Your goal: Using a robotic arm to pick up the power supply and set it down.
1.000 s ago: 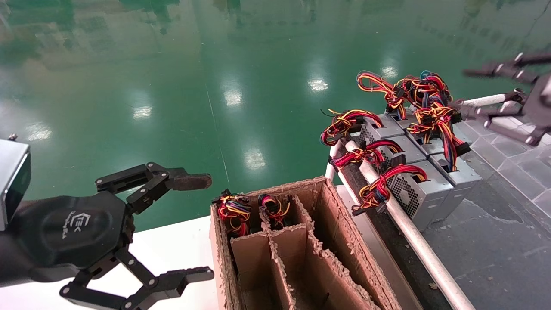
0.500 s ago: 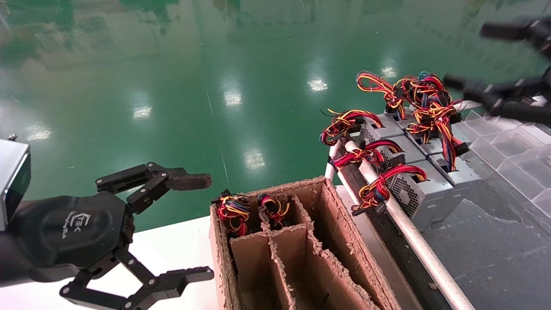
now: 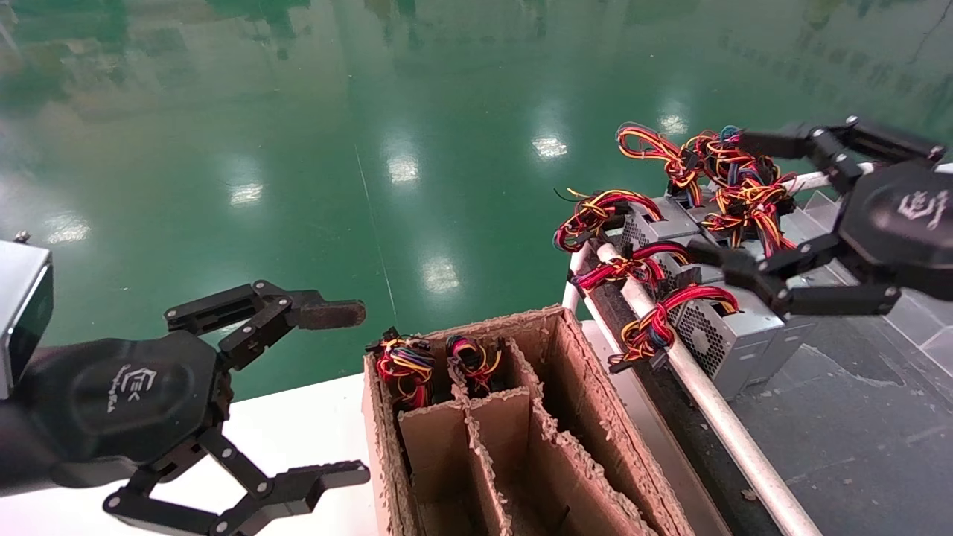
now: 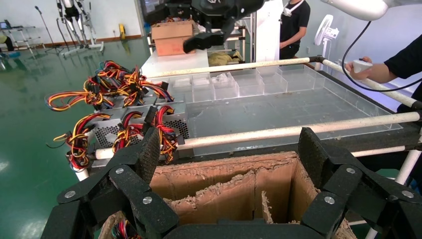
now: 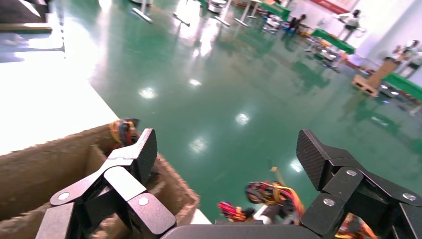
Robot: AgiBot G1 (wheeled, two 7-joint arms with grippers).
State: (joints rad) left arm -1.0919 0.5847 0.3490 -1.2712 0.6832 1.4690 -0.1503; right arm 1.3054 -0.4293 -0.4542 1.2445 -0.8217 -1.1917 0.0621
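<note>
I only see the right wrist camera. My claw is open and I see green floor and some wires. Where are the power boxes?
Observer: The head view shows the right gripper open just above the power supplies, which sit in rows beside a white pipe.
Operator: Is the cardboard box full?
Observer: No. Only its two far compartments show wires; the box looks empty elsewhere.
Operator: And my other claw?
Observer: The left gripper is open, beside the box.

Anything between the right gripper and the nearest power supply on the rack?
Nothing solid. The right gripper is open above the power supply; only the wire bundle trails off its front end.
</note>
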